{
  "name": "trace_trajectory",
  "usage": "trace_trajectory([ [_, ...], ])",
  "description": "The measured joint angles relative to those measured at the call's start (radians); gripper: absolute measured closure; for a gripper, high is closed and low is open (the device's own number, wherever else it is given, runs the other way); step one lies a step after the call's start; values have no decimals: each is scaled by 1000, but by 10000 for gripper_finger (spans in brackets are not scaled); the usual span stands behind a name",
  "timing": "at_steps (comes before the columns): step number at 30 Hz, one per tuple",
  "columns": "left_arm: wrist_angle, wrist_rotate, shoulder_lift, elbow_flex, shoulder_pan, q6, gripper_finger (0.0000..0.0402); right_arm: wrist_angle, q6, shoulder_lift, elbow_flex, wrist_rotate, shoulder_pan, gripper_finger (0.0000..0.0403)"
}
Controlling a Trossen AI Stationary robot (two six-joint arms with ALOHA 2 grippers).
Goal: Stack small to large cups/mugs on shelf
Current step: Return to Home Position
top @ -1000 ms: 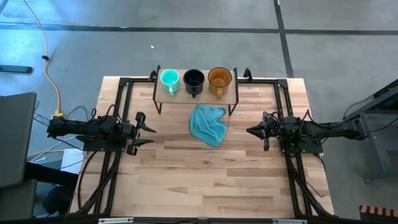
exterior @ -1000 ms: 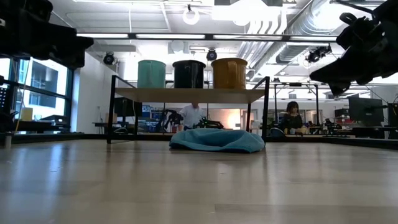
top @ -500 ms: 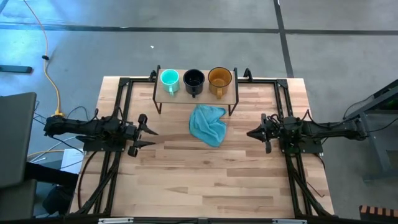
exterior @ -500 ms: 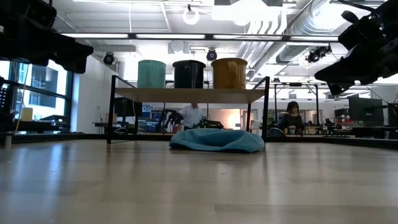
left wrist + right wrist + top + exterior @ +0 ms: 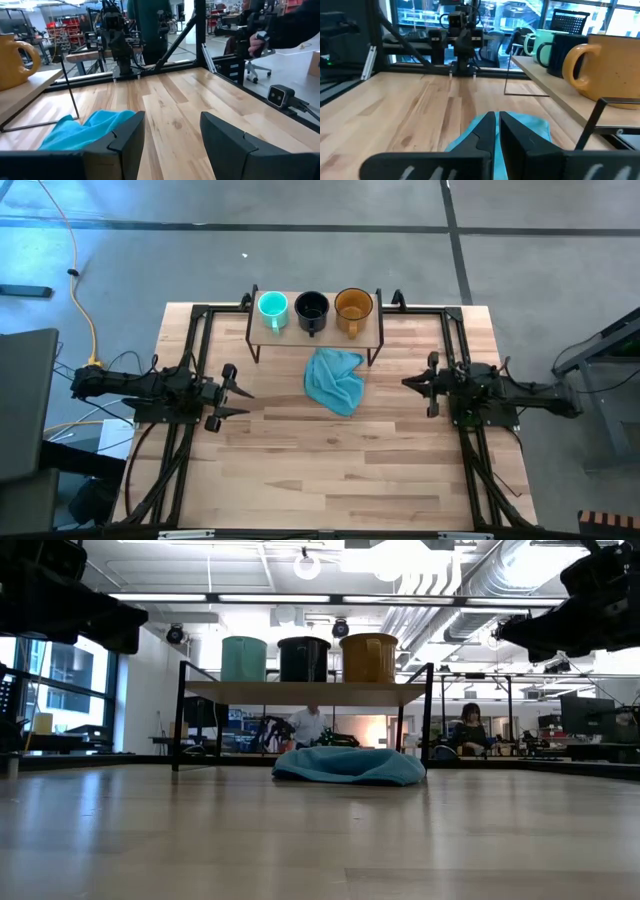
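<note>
Three mugs stand side by side on their bases on the shelf (image 5: 315, 330) at the table's far edge: the teal one (image 5: 272, 307) on the left, the navy one (image 5: 312, 308) in the middle, the amber one (image 5: 353, 306) on the right. They also show in the low view: teal (image 5: 244, 658), navy (image 5: 303, 658), amber (image 5: 368, 657). My left gripper (image 5: 240, 394) is open and empty above the table, left of the shelf, also seen in the left wrist view (image 5: 172, 135). My right gripper (image 5: 406, 384) is shut and empty, right of the shelf, also seen in the right wrist view (image 5: 498, 127).
A light blue cloth (image 5: 335, 380) lies crumpled on the table just in front of the shelf, between the two grippers. Black frame rails (image 5: 195, 350) run along the table's left and right sides. People sit in the room beyond (image 5: 468, 730).
My right gripper has risen a little, tipping from a downward slant to nearly level. The mugs and the cloth have stayed where they were.
</note>
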Motion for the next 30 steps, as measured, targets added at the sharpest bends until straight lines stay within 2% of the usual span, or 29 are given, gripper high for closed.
trace_trajectory([
  [5, 5, 0, -12, 0, 0, 3, 222, -2, 0, 2, 0, -47, -16, 387],
  [25, -3, -6, -26, 0, 0, 85, 222, -2, -21, 4, 0, -48, -16, 387],
  [30, -4, -40, -26, 0, 0, 96, 222, -3, 19, 5, 0, -37, -16, 387],
])
